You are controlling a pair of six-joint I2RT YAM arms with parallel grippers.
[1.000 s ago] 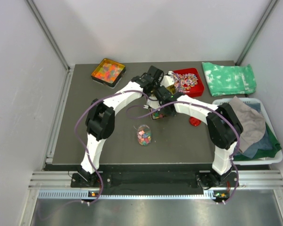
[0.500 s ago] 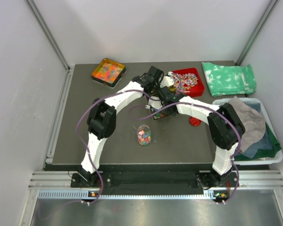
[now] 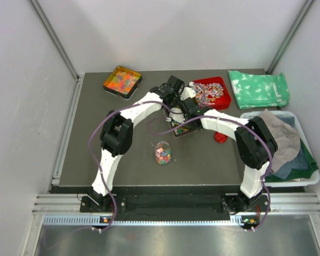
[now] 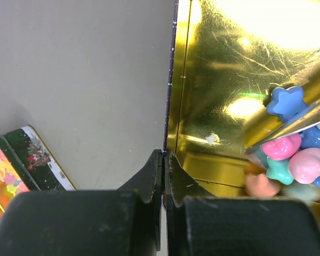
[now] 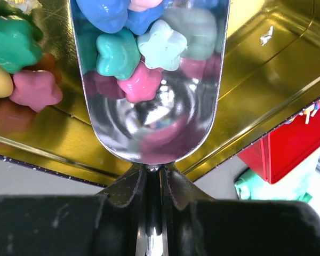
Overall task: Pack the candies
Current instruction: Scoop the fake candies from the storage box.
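A gold-lined tin [image 3: 177, 129] stands mid-table, with star-shaped candies [image 4: 288, 156] in pink, blue and green lying in it. My left gripper [image 4: 164, 155] is shut on the tin's thin side wall [image 4: 172, 80]. A metal scoop [image 5: 149, 125] is held by its handle in my shut right gripper [image 5: 153, 169]. The scoop sits inside the tin [image 5: 266, 69] and carries several candies [image 5: 133, 58]. More candies [image 5: 16, 69] lie beside it. In the top view both wrists crowd over the tin and hide most of it.
A small clear jar [image 3: 162, 152] partly filled with candies stands in front of the tin. An orange-sweet tray [image 3: 122, 81] is back left, a red tray [image 3: 212, 92] back right. A red lid [image 3: 220, 137], green cloth [image 3: 258, 89] and a bin of cloths [image 3: 280, 149] lie right.
My right arm has edged slightly toward the back of the table over the tin. Both grips are unchanged.
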